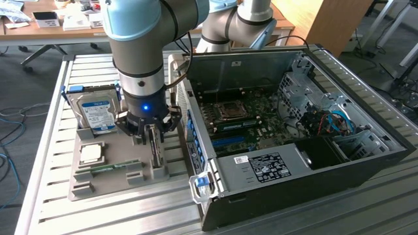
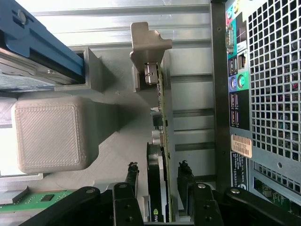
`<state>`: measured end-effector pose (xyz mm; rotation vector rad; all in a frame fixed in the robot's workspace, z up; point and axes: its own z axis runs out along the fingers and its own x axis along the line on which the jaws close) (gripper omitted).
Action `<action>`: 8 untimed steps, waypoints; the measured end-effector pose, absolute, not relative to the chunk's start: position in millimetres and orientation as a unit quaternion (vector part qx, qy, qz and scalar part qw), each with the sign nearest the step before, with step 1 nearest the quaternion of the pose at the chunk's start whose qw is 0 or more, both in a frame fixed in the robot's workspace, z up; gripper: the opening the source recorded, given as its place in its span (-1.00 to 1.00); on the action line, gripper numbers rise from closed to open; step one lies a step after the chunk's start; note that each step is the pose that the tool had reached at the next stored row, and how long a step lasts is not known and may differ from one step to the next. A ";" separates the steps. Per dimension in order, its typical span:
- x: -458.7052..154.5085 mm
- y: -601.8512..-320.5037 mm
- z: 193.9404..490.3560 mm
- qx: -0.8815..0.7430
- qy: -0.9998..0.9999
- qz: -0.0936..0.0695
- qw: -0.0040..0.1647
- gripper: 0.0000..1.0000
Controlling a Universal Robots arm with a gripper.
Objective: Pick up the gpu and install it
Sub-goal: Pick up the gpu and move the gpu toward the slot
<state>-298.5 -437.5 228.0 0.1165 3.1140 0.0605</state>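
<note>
The gripper (image 2: 158, 167) stands open, its two black fingers (image 2: 132, 181) straddling the gpu (image 2: 160, 117) with a gap on either side, so nothing is clamped. The gpu stands on edge in a slot of the grey printed tray (image 1: 107, 185), its metal bracket (image 2: 148, 44) at the end away from the gripper. The same tray holds an upright hard drive (image 1: 98, 113), a processor (image 1: 91, 153) and a green memory stick (image 1: 112, 167). Just beside the tray, on the exterior view's right, the opened computer case (image 1: 294, 196) lies on the slatted table (image 1: 46, 147)
</note>
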 end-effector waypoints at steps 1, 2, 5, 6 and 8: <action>-298.5 -437.5 228.0 0.037 0.999 0.019 0.012 -0.08; -298.5 -437.5 228.0 0.037 0.999 0.019 0.012 -0.08; -298.5 -437.5 228.0 0.037 0.999 0.019 0.012 -0.34; -298.5 -437.5 228.0 0.037 0.999 0.019 0.012 -0.34; -298.5 -437.5 228.0 0.037 0.999 0.019 0.012 -0.34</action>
